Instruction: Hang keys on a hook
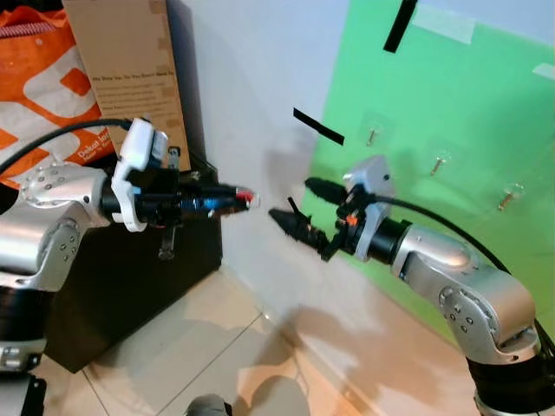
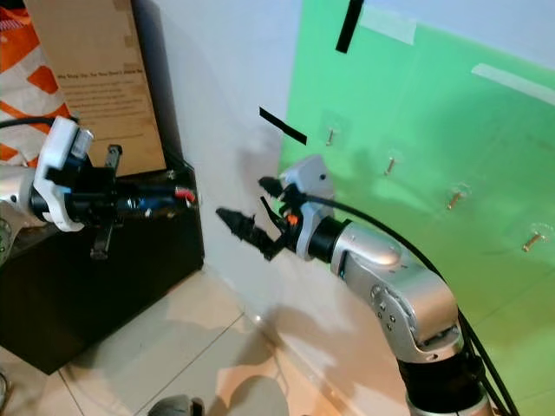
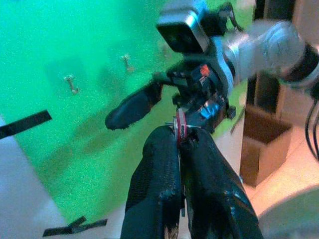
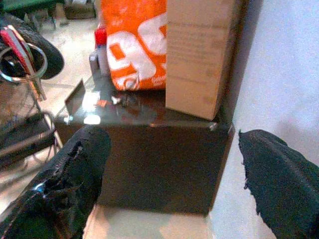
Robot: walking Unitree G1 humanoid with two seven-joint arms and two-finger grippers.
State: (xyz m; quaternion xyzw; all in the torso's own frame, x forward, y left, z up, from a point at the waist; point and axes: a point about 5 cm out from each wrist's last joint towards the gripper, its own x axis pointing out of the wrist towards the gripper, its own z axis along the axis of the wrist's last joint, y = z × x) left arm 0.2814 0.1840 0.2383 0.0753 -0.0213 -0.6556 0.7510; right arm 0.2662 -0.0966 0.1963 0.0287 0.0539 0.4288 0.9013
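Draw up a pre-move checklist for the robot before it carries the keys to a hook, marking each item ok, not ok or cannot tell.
1. Left gripper shut on the keys: ok.
2. Key ring free to slip over a hook: cannot tell.
3. Right gripper open, holding nothing: ok.
4. Right gripper out of the left's path: not ok, it sits directly ahead.
5. Hooks on the green board bare: ok.

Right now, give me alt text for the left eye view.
Left gripper pinches a red-tagged key ring toward the open right gripper, before a green wall panel bearing small hooks.
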